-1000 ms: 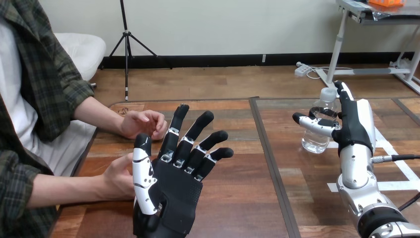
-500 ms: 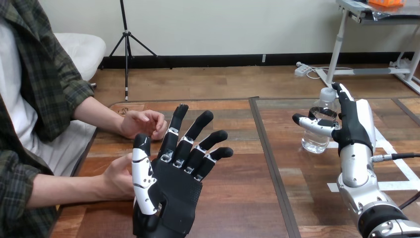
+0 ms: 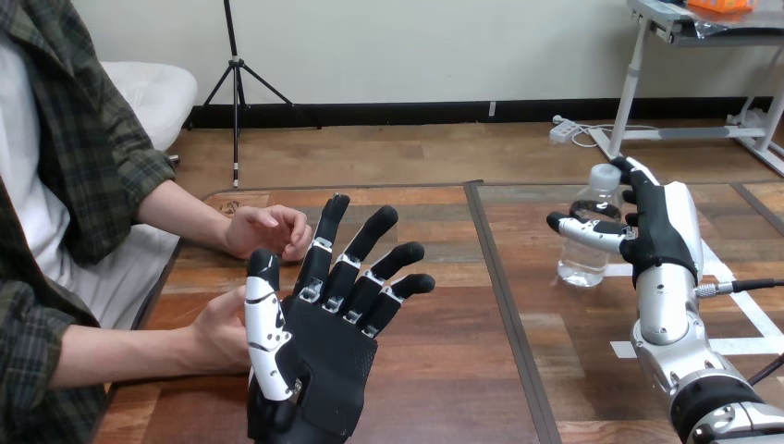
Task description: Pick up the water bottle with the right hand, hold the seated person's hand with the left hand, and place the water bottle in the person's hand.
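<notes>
Two jobs run side by side here. At the right of the frame the right hand (image 3: 655, 231) has its thumb laid across the front of the clear water bottle (image 3: 582, 257) and its fingers rising behind the neck, but the bottle is not yet clasped. Its base rests on the wooden table (image 3: 444, 370). The bottle leans slightly, so the grip looks worth closing on the body before lifting. At lower centre-left the left hand (image 3: 324, 356) is spread wide, palm to the camera, holding nothing, just beside the person's hand (image 3: 214, 328) at lower left. It should turn and close gently round that hand.
</notes>
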